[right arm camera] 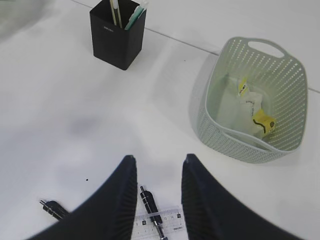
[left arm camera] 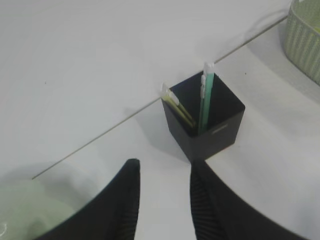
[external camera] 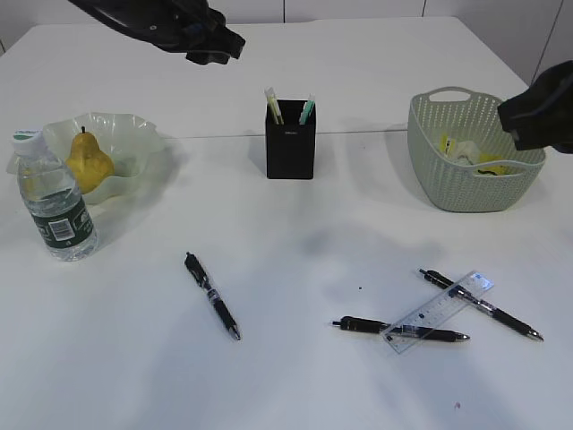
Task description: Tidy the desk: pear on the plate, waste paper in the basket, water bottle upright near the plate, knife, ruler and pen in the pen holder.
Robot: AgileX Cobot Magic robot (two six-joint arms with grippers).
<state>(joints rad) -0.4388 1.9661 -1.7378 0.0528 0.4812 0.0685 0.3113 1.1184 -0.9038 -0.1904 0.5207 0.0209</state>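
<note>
**Both arms raised, jaws empty: pens and ruler not yet stowed**

My left gripper point(left arm camera: 162, 200) hangs above the desk point(external camera: 295, 72) with its jaws parted and nothing between them; bare tabletop shows through the gap. At 1 o'clock from it in the left wrist view stands the pen holder point(left arm camera: 205, 120), upright, with a green-bodied pen point(left arm camera: 206, 95) and a yellow-green one point(left arm camera: 176, 104) leaning inside.

My right gripper point(right arm camera: 157, 200) is likewise parted and empty. Directly below it lie the ruler point(right arm camera: 157, 220) and a black pen point(right arm camera: 150, 202) crossing under it; the basket point(right arm camera: 250, 107) sits at 1 o'clock, holding the waste paper point(right arm camera: 252, 107).

In the exterior view, outward from centre:
- The pear point(external camera: 88, 161) rests on the plate point(external camera: 134, 134) at 9 o'clock.
- The water bottle point(external camera: 55, 202) stands upright, just beside the plate.
- Three black pens remain flat on the desk: one point(external camera: 212, 296) at 7 o'clock, one point(external camera: 398, 330) partly under the ruler, one point(external camera: 483, 305) crossing its far end.

I cannot identify a knife.

I judge the fruit, paper and bottle steps complete. Each arm is held high, presumably to clear the upright containers before descending. The right arm is best placed for the ruler cluster; overlapping items there risk being dragged together.
</note>
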